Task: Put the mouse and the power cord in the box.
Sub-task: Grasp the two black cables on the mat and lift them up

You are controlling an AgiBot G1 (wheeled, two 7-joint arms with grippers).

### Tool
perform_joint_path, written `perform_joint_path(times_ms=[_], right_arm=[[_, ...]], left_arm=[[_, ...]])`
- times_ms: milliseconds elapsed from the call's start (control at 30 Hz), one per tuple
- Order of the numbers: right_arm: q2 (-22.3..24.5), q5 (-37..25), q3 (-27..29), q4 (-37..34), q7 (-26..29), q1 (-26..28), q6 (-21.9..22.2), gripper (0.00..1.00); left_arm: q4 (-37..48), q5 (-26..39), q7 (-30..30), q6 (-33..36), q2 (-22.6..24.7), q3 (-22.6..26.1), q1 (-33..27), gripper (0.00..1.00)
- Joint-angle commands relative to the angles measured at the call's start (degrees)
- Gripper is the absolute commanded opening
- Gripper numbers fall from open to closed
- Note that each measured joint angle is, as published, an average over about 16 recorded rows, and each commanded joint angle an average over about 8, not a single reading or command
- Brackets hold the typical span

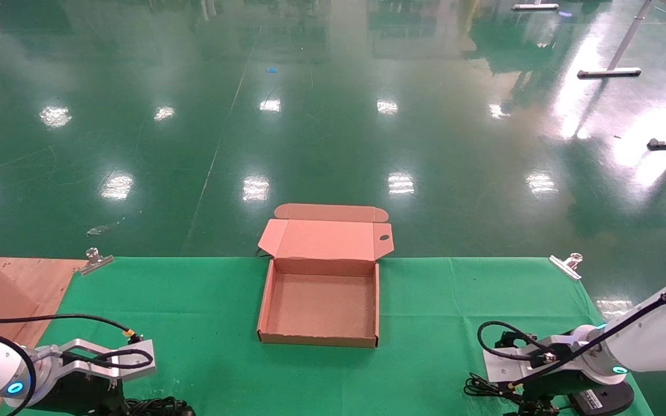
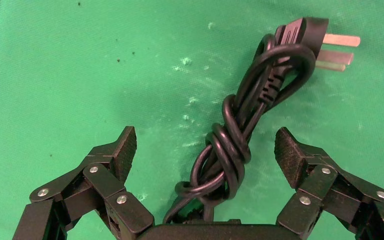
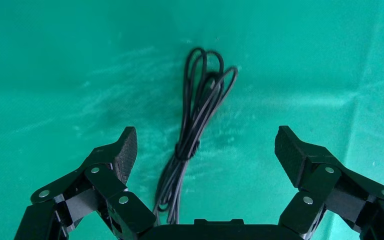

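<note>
The box (image 1: 321,306) sits open and empty at the middle of the green cloth (image 1: 425,300), lid folded back to the far side, so nothing is packed yet. The power cord (image 2: 240,130) lies knotted on the cloth at the near left, between the spread jaws of the left gripper (image 2: 205,150), not yet gripped. At the near right the mouse (image 1: 602,398) lies on the cloth, and its thin cable (image 3: 195,130) (looped in a loose bundle) lies between the wide-apart jaws of the right gripper (image 3: 205,150); both items are still to be lifted and placed.

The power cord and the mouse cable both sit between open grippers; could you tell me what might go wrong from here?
The left gripper straddles the knotted power cord, whose plug lies beyond the fingers, so it could dangle and catch the box wall. The right gripper is over the thin bundled mouse cable; lifting by it may leave the mouse swinging or let loops slip.
</note>
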Motion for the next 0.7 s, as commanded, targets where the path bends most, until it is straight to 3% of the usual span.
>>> perform_joint_path(times_ms=[33,700], right_arm=[[-0.2,0.2,0.2,-1.7,-1.1,0.3,0.6,0.00],[-1.3,0.7,0.5,-8.4,-6.6,1.8,1.4,0.00]], left_arm=[[0.8,-0.3,0.8,0.0,0.1,-0.2,-0.2,0.00],[4.4,0.2,2.9,0.2,1.0,0.1,-1.1,0.00]])
